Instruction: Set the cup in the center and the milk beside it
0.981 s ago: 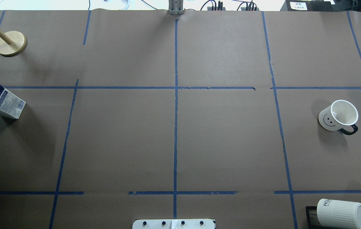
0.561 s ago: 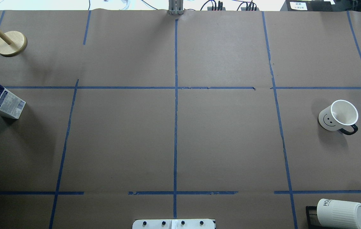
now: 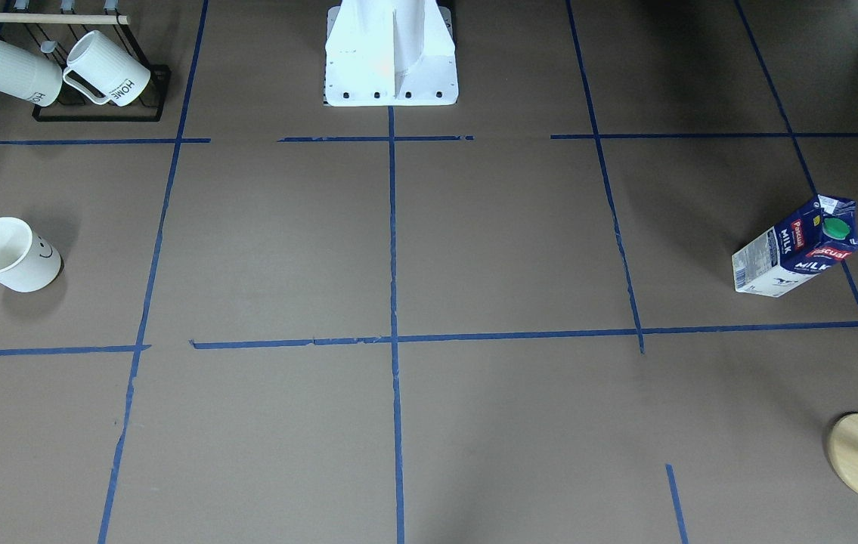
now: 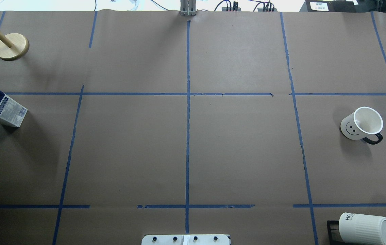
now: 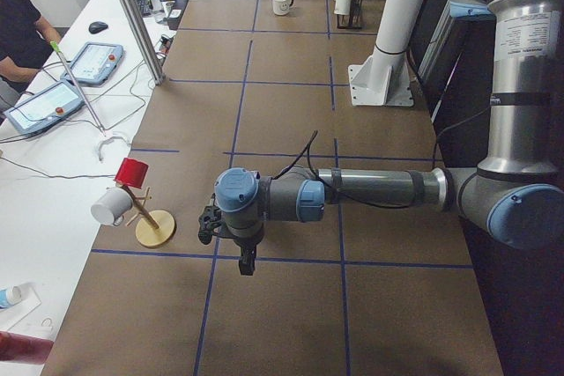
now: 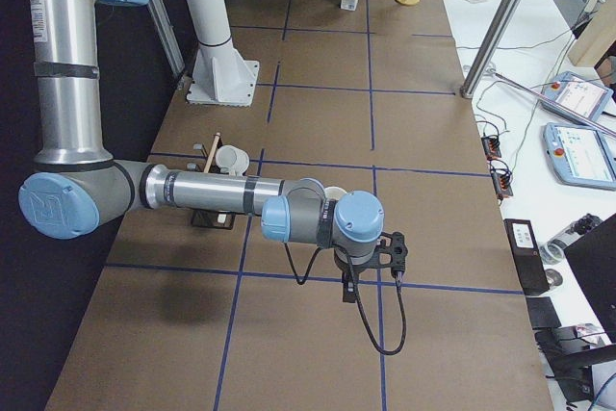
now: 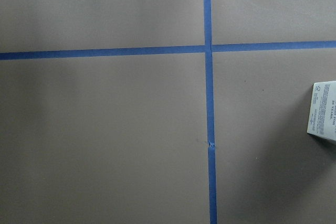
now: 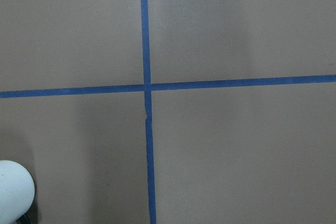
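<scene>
**A:** Take the overhead view from the left. Where's the milk (image 4: 0, 107)?

**B:** Upright at the far left edge of the counter (image 4: 128, 153), about 9 o'clock from the center (image 4: 188, 94) and well apart from it. The left gripper (image 5: 246, 263) is the nearer one. It hangs above the counter, and the carton's corner just shows at 3 o'clock in its wrist view.

**A:** Is it open?

**B:** I cannot tell. Only the side view shows it. Nothing is in it.

**A:** And the center?

**B:** A tape crossing with nothing on it yet.

**A:** The cup (image 4: 361, 124)?

**B:** Near 3 o'clock from the crossing, mouth up, with its handle (image 4: 373, 139) at its own 5 o'clock. I'd say the right arm should take it. The right gripper (image 6: 348, 294) carries nothing, and again I cannot tell how wide its jaws stand.
</scene>
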### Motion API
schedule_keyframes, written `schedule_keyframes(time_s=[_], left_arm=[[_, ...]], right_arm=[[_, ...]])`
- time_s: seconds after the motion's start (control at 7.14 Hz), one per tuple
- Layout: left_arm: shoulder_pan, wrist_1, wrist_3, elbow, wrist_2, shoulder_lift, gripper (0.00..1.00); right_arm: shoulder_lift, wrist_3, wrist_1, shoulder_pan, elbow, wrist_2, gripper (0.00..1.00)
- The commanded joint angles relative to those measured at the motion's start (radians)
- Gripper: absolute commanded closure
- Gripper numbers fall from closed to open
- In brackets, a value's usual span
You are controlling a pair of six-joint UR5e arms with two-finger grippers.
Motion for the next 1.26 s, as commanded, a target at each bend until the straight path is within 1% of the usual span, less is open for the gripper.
schedule_keyframes(time_s=[0.0,0.14,0.42,0.56,0.7,0.84,0.98,1.12], left_arm=[[0.000,0.000,0.000,0.001,0.000,-0.004,0.00],[0.000,-0.002,0.000,-0.002,-0.004,-0.004,0.00],[0.000,-0.002,0.000,-0.002,-0.007,-0.004,0.00],[0.000,-0.002,0.000,-0.002,-0.004,-0.006,0.00],[0.000,-0.002,0.000,-0.003,-0.004,-0.006,0.00],[0.000,-0.002,0.000,-0.003,-0.004,-0.006,0.00],[0.000,-0.002,0.000,-0.002,-0.004,-0.006,0.00],[0.000,-0.002,0.000,-0.002,-0.003,-0.006,0.00]], right_arm=[[0.003,0.000,-0.004,-0.001,0.061,-0.002,0.00],[0.011,-0.002,-0.006,-0.019,0.130,-0.010,0.00],[0.000,0.008,0.000,-0.064,0.147,0.012,0.00],[-0.009,0.056,0.005,-0.111,0.182,0.022,0.00],[-0.017,0.254,0.026,-0.171,0.208,0.022,0.00],[-0.065,0.384,0.155,-0.230,0.219,0.016,0.00],[-0.119,0.517,0.350,-0.277,0.216,0.010,0.00],[-0.124,0.623,0.412,-0.320,0.215,0.012,0.00]])
